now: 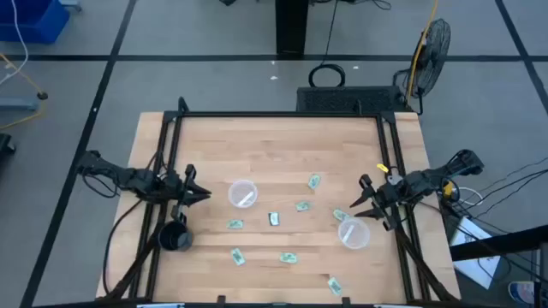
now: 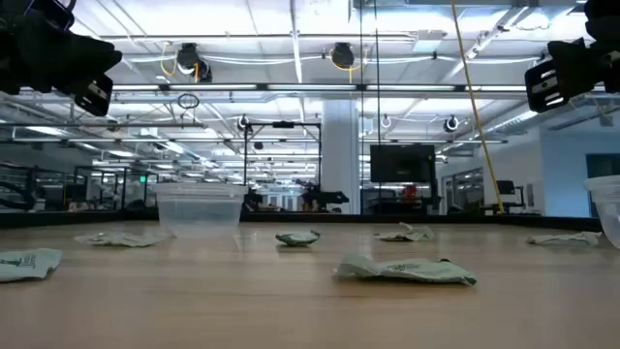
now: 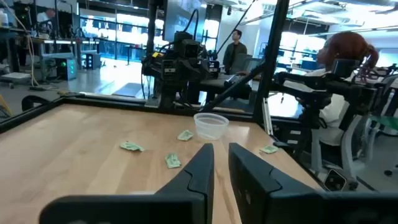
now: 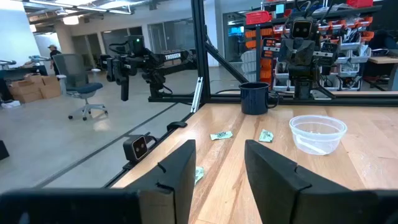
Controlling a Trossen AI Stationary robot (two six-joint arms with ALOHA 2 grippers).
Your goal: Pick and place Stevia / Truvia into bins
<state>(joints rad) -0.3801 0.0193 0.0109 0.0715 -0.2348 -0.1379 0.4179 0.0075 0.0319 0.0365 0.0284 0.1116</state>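
Observation:
Several green-and-white Stevia sachets lie flat and scattered on the wooden table, among them one (image 1: 302, 205) at mid-table and one (image 2: 407, 269) near the low camera. One clear cup (image 1: 243, 194) stands left of centre, the other (image 1: 353, 232) near the right side. My left gripper (image 1: 204, 195) hovers high above the table, just left of the left cup, its fingers a narrow gap apart (image 3: 221, 155). My right gripper (image 1: 360, 202) hovers open above the right side, beside the right cup (image 3: 211, 125). The right wrist view shows the left cup (image 4: 317, 133). Neither gripper holds anything.
A black mug (image 1: 175, 237) stands near the left front, beside the left arm. A black frame (image 1: 282, 114) borders the far edge and the sides. One sachet (image 1: 335, 286) lies close to the near edge. A seated person (image 3: 342, 81) shows beyond the table's right side.

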